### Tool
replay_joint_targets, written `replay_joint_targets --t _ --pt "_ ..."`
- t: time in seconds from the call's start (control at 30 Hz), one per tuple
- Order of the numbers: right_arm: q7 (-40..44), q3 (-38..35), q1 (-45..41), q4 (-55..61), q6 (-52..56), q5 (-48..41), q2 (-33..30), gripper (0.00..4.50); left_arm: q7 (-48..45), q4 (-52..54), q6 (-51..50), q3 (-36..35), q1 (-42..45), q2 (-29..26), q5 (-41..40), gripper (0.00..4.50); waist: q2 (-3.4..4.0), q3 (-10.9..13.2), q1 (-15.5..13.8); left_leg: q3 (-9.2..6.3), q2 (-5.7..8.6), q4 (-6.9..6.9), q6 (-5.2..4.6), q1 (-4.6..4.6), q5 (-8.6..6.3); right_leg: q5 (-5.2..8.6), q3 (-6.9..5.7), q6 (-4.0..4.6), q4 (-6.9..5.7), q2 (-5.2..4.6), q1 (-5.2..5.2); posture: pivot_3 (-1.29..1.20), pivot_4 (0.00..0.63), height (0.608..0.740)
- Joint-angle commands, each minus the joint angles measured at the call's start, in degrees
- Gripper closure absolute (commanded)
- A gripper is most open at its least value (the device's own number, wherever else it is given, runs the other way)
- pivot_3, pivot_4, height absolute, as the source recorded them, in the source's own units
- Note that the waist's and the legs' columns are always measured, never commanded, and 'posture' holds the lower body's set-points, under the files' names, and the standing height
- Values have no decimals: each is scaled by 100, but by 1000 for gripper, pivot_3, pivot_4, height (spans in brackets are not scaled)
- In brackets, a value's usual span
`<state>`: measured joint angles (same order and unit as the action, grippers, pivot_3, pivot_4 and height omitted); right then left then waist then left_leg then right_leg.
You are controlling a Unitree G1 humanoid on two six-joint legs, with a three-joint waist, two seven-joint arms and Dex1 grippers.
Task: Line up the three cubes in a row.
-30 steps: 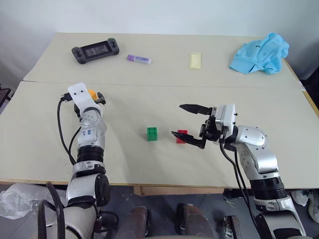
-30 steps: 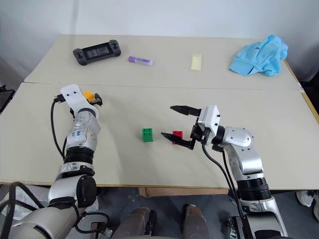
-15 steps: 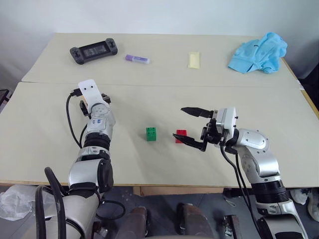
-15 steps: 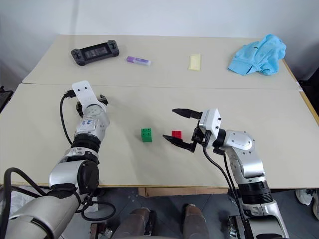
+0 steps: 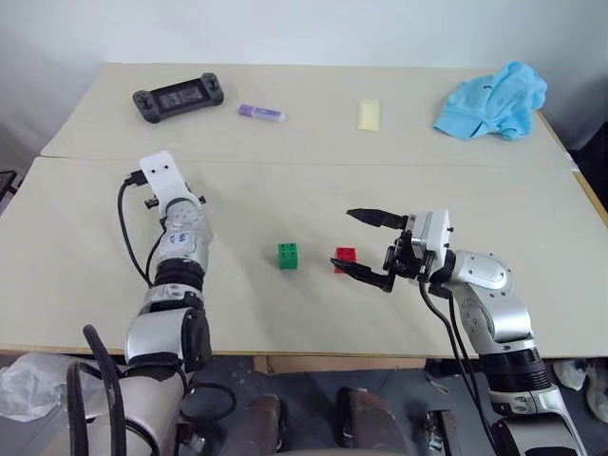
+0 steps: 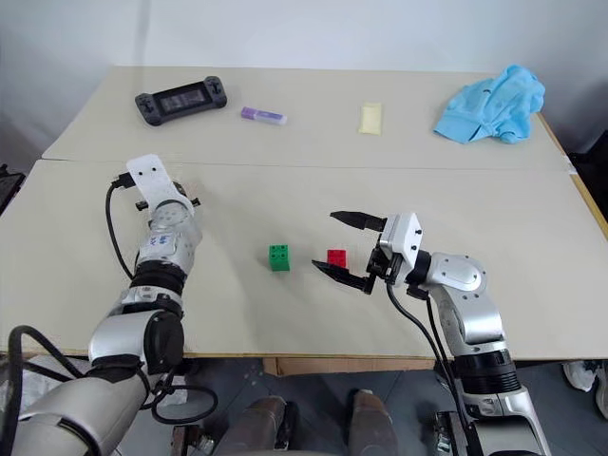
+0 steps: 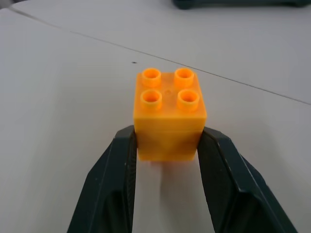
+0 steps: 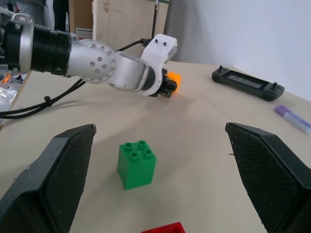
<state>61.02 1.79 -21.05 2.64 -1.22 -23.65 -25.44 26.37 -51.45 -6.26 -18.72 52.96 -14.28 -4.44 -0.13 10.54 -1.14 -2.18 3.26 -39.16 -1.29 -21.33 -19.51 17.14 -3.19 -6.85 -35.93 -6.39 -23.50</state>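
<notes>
The orange cube (image 7: 169,104) stands on the table at the left, and my left gripper (image 7: 167,137) is shut on its lower half, one black finger on each side. From the right wrist view, that orange cube (image 8: 172,81) shows at the end of the left arm. The green cube (image 5: 289,255) sits mid-table, with the red cube (image 5: 346,259) close to its right. My right gripper (image 5: 342,237) hovers open over the red cube, pointing left, its lower finger just in front of that cube. It holds nothing.
On the far table lie a black game controller (image 5: 180,95), a purple tube (image 5: 262,112), a pale yellow packet (image 5: 370,114) and a blue cloth (image 5: 494,100). A seam (image 5: 304,163) divides the two tabletops.
My left gripper's fingers have closed onto the orange cube. The right arm has stayed almost where it was, still open.
</notes>
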Motion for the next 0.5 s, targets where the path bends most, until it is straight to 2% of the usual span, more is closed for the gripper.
replay_joint_targets --t 0.03,0.13,0.27,0.37,0.5 --pt "-5 -141 83 206 -79 -60 -108 0 -1457 1007 458 286 -555 -499 -79 3049 0 0 17 1 -2 0 0 0 0 0 0 0 1 0 -1 0 150 740" --pt "53 -313 221 315 -47 -125 -332 0 -3849 1642 741 244 -1199 -1386 -711 3049 0 0 104 3 -8 3 1 -1 0 0 1 1 2 -2 -2 0 150 740" --pt "79 -490 295 334 -122 -220 -506 0 -6494 2023 -88 -51 -1374 -2030 -2092 3049 1 0 107 2 -11 1 1 -1 0 2 1 3 6 -11 2 0 150 740" --pt "166 -585 359 261 -182 -173 -647 0 -8455 2181 154 331 -1661 -2731 -2102 3049 1 0 113 -11 -6 -6 0 1 1 1 -3 3 7 -18 15 0 150 740" --pt "220 -637 447 236 -196 -187 -745 0 -9851 1832 909 867 -1648 -2970 -1757 3049 1 0 106 -12 -4 0 -3 2 0 2 5 4 7 -16 14 0 150 740"
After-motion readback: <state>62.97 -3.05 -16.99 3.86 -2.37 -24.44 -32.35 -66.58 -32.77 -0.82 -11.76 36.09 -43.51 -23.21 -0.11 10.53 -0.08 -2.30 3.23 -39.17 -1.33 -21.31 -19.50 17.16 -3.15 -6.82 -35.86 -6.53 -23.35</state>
